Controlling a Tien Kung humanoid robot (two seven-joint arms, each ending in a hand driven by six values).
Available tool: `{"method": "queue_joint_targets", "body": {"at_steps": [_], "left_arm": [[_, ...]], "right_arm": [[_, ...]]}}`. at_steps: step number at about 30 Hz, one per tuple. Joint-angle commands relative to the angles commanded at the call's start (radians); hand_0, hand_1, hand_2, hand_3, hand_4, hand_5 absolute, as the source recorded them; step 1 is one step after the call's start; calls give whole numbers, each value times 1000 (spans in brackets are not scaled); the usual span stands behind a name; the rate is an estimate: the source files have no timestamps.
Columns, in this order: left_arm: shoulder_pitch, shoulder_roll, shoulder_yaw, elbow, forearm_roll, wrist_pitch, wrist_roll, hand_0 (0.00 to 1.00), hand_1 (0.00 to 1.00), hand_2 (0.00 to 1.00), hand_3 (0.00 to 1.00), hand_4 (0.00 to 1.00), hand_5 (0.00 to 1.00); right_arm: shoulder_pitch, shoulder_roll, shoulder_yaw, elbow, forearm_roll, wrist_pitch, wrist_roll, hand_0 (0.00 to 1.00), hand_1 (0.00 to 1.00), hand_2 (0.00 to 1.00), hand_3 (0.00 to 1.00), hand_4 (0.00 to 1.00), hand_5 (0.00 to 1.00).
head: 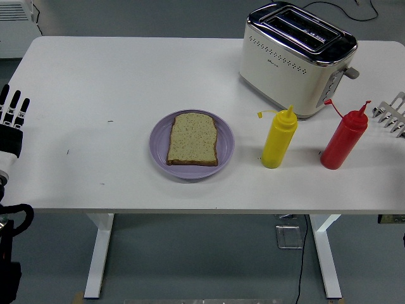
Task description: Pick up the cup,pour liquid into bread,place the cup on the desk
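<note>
A slice of brown bread [193, 139] lies on a purple plate [159, 149] at the table's middle. A yellow squeeze bottle [279, 138] stands upright right of the plate, its cap hanging off to the left. A red squeeze bottle [343, 137] stands upright further right, also uncapped. No cup shows. My left hand [12, 113] rests at the left edge with fingers straight and empty, far from the plate. A silver metal rack shows at the right edge, just right of the red bottle and apart from it.
A cream and chrome toaster [296, 59] stands at the back right, behind the two bottles. The white table [107, 82] spans the view, with its near edge low in the picture.
</note>
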Motion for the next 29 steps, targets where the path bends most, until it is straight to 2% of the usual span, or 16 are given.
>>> {"method": "queue_joint_targets", "body": {"at_steps": [14,29], "left_arm": [[1,-1,3,0,0,0,-1,788,737,736,694,547,998],[8,0,9,1,0,0,-1,788,736,736,694,546,998]], "right_arm": [[0,-1,-2,0,-19,-2,2,903,842,850,847,733,528],[-3,-3,-7,-1,-27,0,0,915,849,851,848,727,524]]}}
